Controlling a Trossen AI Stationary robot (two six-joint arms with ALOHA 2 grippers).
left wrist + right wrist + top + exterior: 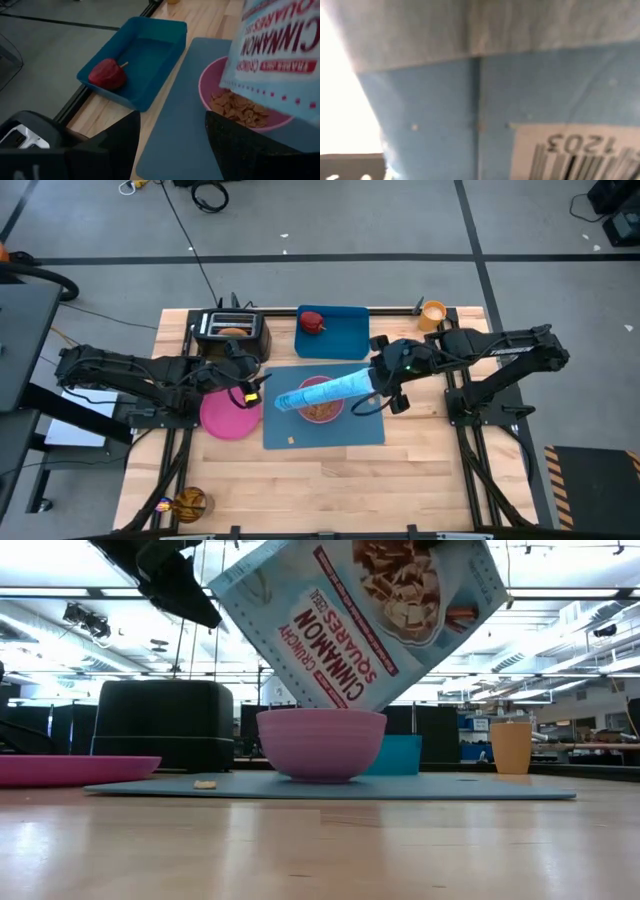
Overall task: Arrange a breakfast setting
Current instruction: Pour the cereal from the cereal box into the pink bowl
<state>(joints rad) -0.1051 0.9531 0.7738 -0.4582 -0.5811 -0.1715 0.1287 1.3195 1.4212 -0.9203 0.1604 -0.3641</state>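
A light-blue cereal box (325,390) hangs tilted over the pink bowl (320,408), which holds cereal and stands on the blue mat (340,432). My right gripper (375,380) is shut on the box. My left gripper (255,390) is open and empty, above the pink plate's (230,418) far edge, left of the mat. The red apple (313,322) lies in the blue tray (340,335). The toast (233,332) sits down in the black toaster (232,335). The orange cup (433,313) stands at the far right. The spoon is out of view. My right gripper holds the cereal box near its raised end (362,383), slanting down from the table's right side. The box is lifted clear and slants down to the left, its low end (300,690) just above the bowl's rim (320,715). The box hides the fingers in the wrist view.
One loose cereal piece (204,783) lies on the mat near the bowl. A small golden-brown object (188,502) sits at the table's near left corner. Bare wood lies along the table's near edge.
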